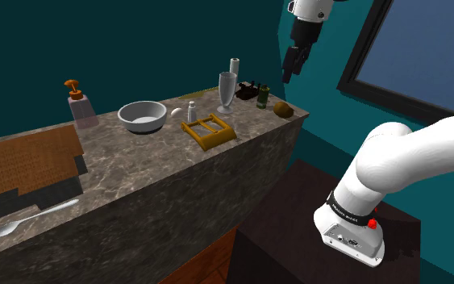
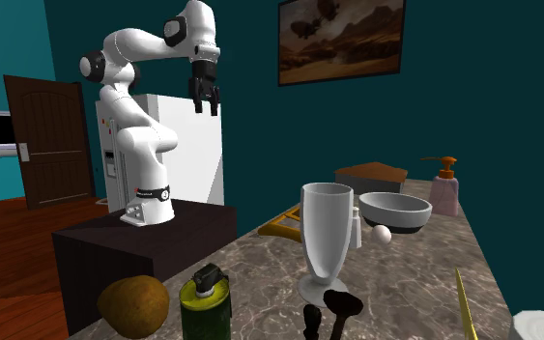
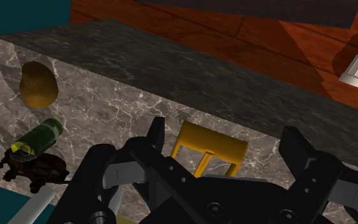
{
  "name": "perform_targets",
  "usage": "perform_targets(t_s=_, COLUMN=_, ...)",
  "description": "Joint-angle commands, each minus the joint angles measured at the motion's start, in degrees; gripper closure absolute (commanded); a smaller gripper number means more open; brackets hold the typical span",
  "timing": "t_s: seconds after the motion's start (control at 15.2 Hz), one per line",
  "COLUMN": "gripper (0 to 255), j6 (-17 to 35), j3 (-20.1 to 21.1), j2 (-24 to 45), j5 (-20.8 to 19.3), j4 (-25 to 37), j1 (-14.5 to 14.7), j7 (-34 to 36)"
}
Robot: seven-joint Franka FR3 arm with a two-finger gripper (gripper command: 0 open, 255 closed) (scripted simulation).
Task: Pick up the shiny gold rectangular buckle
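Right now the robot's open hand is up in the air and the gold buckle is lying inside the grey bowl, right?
No. The gold buckle lies on the counter near the grey bowl, not inside it, as the shoulder view shows. The hand is open and up in the air.

Scanning for lettering: at four o'clock in the shoulder view, the black band (image 1: 347, 211) on my arm's base carries a thin line of print, too small to read. No other words or numbers.
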Motion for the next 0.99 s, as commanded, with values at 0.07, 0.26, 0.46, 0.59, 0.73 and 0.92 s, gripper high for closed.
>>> perform_targets(t_s=0.07, gripper=0, j6=1.8, j3=0.1, j2=1.63, j5=0.26, j4=-0.3, j1=0.02, j7=0.64)
perform_targets(t_s=0.26, gripper=0, j6=7.11, j3=0.36, j2=6.91, j5=1.03, j4=-0.71, j1=0.11, j7=2.47)
perform_targets(t_s=0.46, gripper=0, j6=12.18, j3=0.58, j2=12.67, j5=1.78, j4=-0.39, j1=0.2, j7=4.14)
perform_targets(t_s=0.59, gripper=0, j6=15.39, j3=0.69, j2=16.72, j5=2.28, j4=0.24, j1=0.28, j7=5.18)
perform_targets(t_s=0.73, gripper=0, j6=18.41, j3=0.78, j2=20.92, j5=2.79, j4=1.19, j1=0.36, j7=6.15)
perform_targets(t_s=0.92, gripper=0, j6=22.56, j3=0.86, j2=27.41, j5=3.59, j4=3.2, j1=0.5, j7=7.47)
